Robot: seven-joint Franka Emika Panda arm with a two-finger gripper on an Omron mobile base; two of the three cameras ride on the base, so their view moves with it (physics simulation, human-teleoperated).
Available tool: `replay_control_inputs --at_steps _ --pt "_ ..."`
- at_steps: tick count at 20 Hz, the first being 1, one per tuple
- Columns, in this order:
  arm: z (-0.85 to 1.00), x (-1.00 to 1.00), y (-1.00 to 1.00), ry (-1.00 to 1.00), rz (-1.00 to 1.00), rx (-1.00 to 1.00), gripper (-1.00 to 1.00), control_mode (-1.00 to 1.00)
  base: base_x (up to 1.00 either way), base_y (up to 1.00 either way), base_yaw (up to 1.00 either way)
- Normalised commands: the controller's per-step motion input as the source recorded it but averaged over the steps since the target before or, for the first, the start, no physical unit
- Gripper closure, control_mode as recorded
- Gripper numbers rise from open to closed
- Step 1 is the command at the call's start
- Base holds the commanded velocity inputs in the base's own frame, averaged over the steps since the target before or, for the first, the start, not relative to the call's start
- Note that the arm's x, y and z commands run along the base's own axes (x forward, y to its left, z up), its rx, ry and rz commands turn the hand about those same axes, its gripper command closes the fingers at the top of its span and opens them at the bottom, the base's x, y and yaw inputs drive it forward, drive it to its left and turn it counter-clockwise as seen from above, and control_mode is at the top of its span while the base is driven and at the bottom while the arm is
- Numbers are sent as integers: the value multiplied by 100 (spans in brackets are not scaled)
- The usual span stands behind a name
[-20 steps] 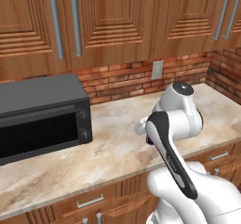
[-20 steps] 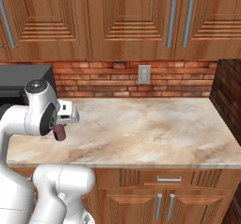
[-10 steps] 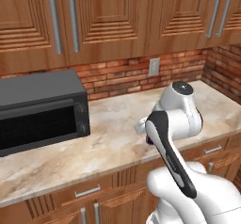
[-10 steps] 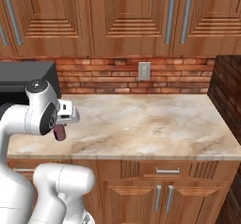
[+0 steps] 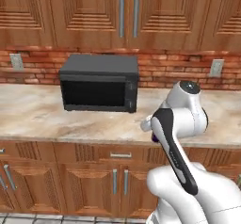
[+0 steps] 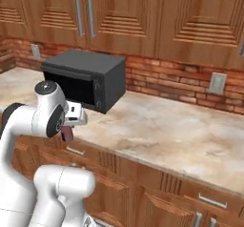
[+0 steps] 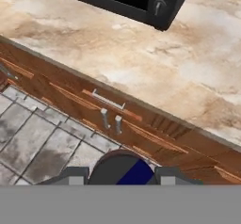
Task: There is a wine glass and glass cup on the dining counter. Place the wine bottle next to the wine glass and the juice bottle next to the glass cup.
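Gripper [image 7: 118,176] is clamped on the juice bottle [image 7: 123,170], whose round dark top with a blue-purple patch sits between the 2 finger tips at the bottom of the hand view. From the right base view the bottle [image 6: 67,134] shows as a small dark purple stub hanging below the hand, just off the front edge of the wall counter [image 6: 157,126]; from the left base view only a sliver of it [image 5: 154,136] peeks out beside the forearm.

The bottle is held in the air, over the cabinet fronts [image 7: 108,112] and tiled floor [image 7: 33,140], not over any worktop. A black microwave [image 5: 100,83] stands on the counter behind it, against the brick wall [image 6: 176,80].

As for the step in hand, I judge this to be the carrying leg for the juice bottle: it is picked up but not yet delivered. The dining counter, the glass cup, the wine glass and the wine bottle cannot be placed from these pictures, so how much of the wine half is done I cannot tell.

The next move calls for the base to turn toward the island while the grip holds firm, then for the arm to bring the bottle upright beside the tumbler, close but not touching, before letting go. A tilt or bump during travel could loosen so small a bottle.
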Motion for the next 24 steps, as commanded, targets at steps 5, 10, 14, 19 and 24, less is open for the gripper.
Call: replay_control_inputs --at_steps 5,10,14,19,24 --pt "0 0 0 0 0 0 100 100 -5 0 100" --pt "0 0 0 0 0 0 100 100 -5 0 100" --pt "0 0 0 0 0 0 100 100 -5 0 100" --pt "0 0 0 0 0 0 100 100 22 3 81" --pt "0 0 0 0 0 0 100 100 83 1 34"
